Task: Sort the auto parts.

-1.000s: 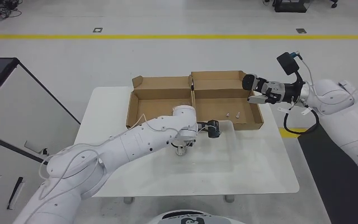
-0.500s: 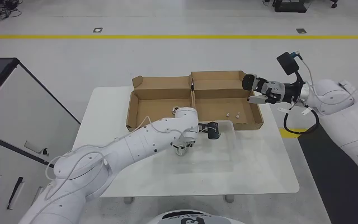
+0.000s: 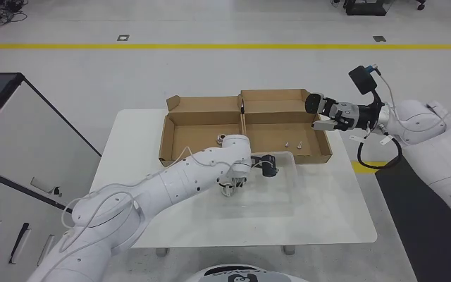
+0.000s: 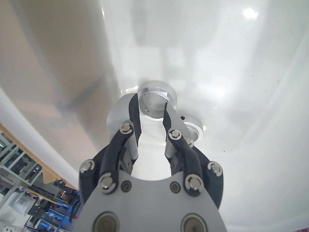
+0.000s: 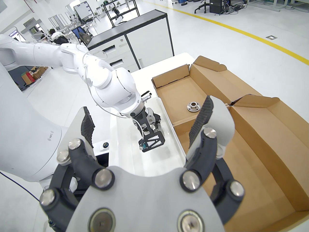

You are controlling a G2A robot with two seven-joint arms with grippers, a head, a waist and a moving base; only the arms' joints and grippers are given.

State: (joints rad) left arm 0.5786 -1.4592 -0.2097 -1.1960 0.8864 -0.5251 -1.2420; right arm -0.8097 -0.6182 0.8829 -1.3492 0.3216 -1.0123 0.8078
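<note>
My left gripper (image 4: 149, 107) is down in a clear plastic tray (image 4: 217, 49), partly open at the hub of a silver metal flange (image 4: 157, 92). A second silver flange (image 4: 194, 127) lies just beside it on the tray floor. In the top view this gripper (image 3: 229, 187) sits in front of the cardboard box (image 3: 201, 106). Another flange (image 5: 193, 106) rests in the box's left compartment. My right gripper (image 5: 147, 107) hangs open and empty over the box's right end (image 3: 318, 115).
Two small bolts (image 3: 294, 144) lie in the right compartment of the box. The white table (image 3: 331, 211) has free room in front of the tray and to the right. A white cabinet (image 3: 28, 134) stands off the table's left side.
The left arm's forearm has shifted slightly to the right while its gripper stays over the same spot in the tray. The right arm has not moved.
</note>
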